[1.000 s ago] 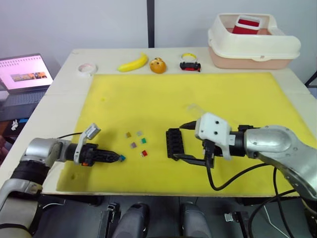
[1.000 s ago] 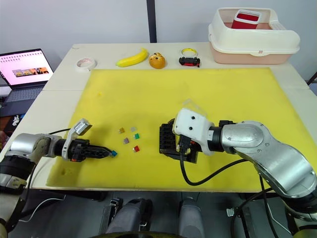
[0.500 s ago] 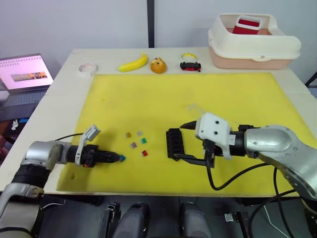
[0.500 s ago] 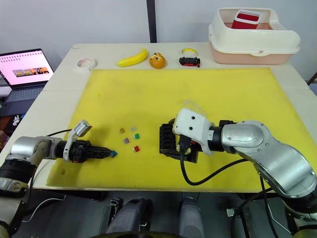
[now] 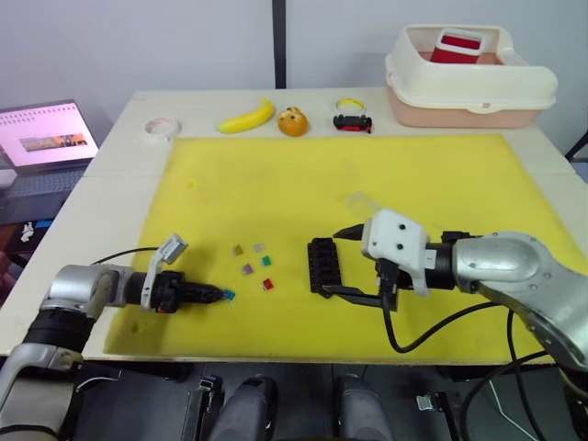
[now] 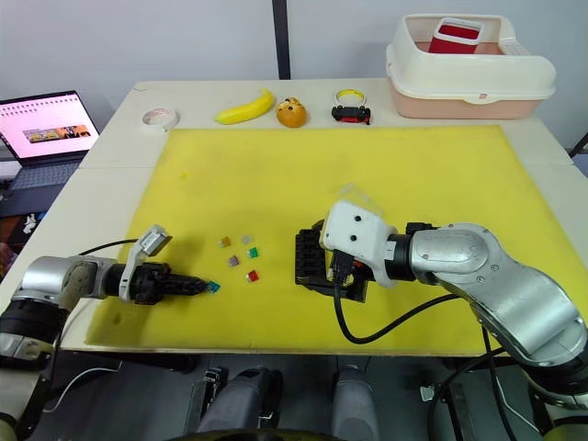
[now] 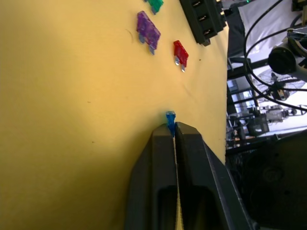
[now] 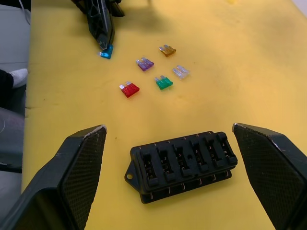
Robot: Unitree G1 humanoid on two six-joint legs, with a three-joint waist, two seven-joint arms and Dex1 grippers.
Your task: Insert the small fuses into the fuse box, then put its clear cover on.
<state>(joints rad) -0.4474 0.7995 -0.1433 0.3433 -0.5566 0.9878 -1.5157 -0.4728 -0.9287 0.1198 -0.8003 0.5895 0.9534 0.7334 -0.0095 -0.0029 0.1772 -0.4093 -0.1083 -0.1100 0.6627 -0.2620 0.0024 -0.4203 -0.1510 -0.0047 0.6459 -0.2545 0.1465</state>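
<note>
Fuse pickup, left side. Left gripper [image 5: 219,294] lies low on the yellow mat [image 5: 413,165], fingers clenched on the blue fuse [image 5: 227,294], which pokes out past the tips; in the left wrist view the fuse [image 7: 170,118] sits edge-on in the closed seam.

Key relation: from the pinched fuse, the fuse box [image 5: 323,266] lies at about 2 o'clock, well apart. Its long axis runs near-to-far (6–12 o'clock), so the slot row crosses the line of approach. My reading: the carry goes right and slightly away, and the fuse's prongs likely need turning downward before seating.

Between the two, the loose fuses: red [image 5: 267,285] nearest, then purple [image 5: 247,269] and green [image 5: 266,261], then tan [image 5: 238,249] and grey [image 5: 258,246] farthest.

Right gripper [image 5: 342,262] is released, fingers spread wide and bracketing the box without touching it, as the right wrist view shows [image 8: 184,165]. Slots look empty.

Clear cover [image 5: 361,198] rests beyond the right wrist, at about 1 o'clock from the box.
</note>
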